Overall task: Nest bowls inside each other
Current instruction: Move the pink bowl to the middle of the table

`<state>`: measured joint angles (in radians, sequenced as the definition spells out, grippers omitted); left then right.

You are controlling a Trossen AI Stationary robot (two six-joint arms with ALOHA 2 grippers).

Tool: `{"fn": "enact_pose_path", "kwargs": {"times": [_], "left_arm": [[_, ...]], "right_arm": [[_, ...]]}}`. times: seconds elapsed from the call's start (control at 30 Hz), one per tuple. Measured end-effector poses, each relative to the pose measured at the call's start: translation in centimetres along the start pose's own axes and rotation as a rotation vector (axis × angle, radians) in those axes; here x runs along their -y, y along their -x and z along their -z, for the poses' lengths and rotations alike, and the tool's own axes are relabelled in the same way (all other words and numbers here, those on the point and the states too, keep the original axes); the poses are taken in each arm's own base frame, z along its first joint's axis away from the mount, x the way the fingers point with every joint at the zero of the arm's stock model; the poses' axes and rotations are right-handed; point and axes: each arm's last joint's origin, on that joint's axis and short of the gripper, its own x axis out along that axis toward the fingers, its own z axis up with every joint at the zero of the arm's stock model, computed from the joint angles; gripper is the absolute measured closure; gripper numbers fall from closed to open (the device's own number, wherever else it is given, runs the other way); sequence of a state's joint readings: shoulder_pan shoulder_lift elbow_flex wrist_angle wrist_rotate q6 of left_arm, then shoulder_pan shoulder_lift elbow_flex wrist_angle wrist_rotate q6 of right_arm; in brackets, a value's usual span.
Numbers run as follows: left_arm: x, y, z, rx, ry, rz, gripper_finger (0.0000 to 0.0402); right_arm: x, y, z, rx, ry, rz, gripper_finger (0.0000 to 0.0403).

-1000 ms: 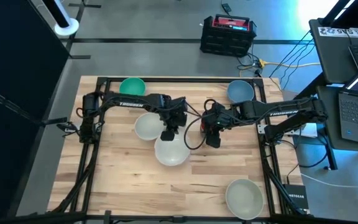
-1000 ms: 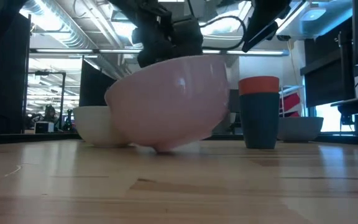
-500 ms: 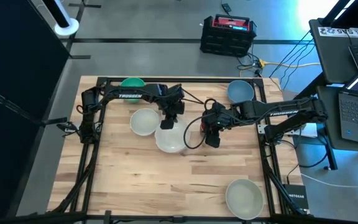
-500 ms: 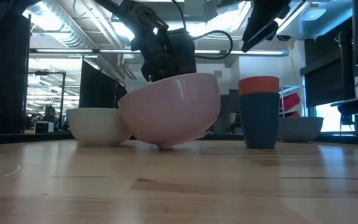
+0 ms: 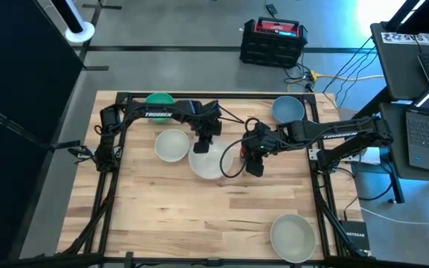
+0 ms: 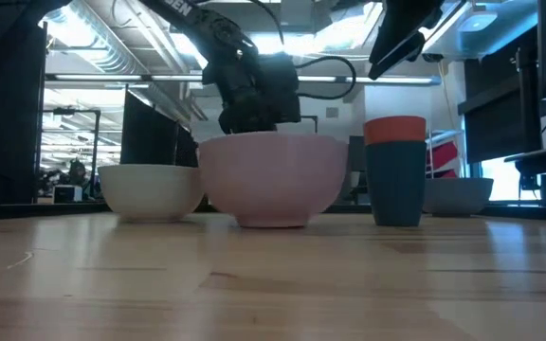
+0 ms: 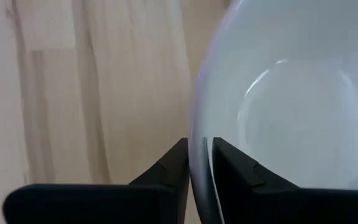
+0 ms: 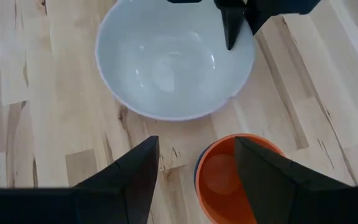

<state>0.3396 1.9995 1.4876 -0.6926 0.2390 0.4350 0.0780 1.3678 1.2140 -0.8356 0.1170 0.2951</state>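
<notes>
A pinkish-white bowl (image 5: 209,161) (image 6: 273,180) stands level on its base at the table's middle. My left gripper (image 7: 201,146) (image 5: 205,146) is at its far rim, pointing steeply down and slightly open, one finger inside the bowl and one outside. A smaller whitish bowl (image 5: 172,145) rests just left of it. A tiny orange-red cup sits in a dark blue one (image 6: 395,170) (image 8: 232,177) right of the pinkish bowl. My right gripper (image 8: 194,168) (image 5: 255,160) hangs open above them, touching nothing. My left gripper straddles the pinkish bowl's far rim (image 7: 199,168) from above, one finger (image 7: 235,168) inside and the other (image 7: 173,165) outside. Whether the fingers touch the rim I cannot tell. The bowl stands level on the table on its own base.
A green bowl (image 5: 159,99) sits at the far left, partly under my left arm. A light blue bowl (image 5: 287,109) sits at the far right and a large whitish bowl (image 5: 293,237) near the front right corner. Bare wood lies along the near left.
My left gripper has gone toward the table's far edge, drawing the pinkish bowl along the table beside the smaller whitish bowl. The bowl was tipped, one side of its rim raised; it now stands level on its base.
</notes>
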Motion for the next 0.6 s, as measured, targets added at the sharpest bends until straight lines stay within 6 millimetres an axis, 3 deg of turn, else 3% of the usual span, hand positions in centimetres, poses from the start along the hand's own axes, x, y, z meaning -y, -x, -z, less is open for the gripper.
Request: {"fn": "enact_pose_path", "kwargs": {"times": [0.23,0.6], "left_arm": [[0.1,0.0,0.0,-0.004,0.003,0.008,0.0349],[0.3,4.1,-1.5,-0.113,-0.054,0.054,0.0348]], "right_arm": [[0.0,-0.1,0.0,-0.001,0.001,0.006,0.021],[0.0,-0.1,0.0,-0.007,0.006,0.008,0.021]]}}
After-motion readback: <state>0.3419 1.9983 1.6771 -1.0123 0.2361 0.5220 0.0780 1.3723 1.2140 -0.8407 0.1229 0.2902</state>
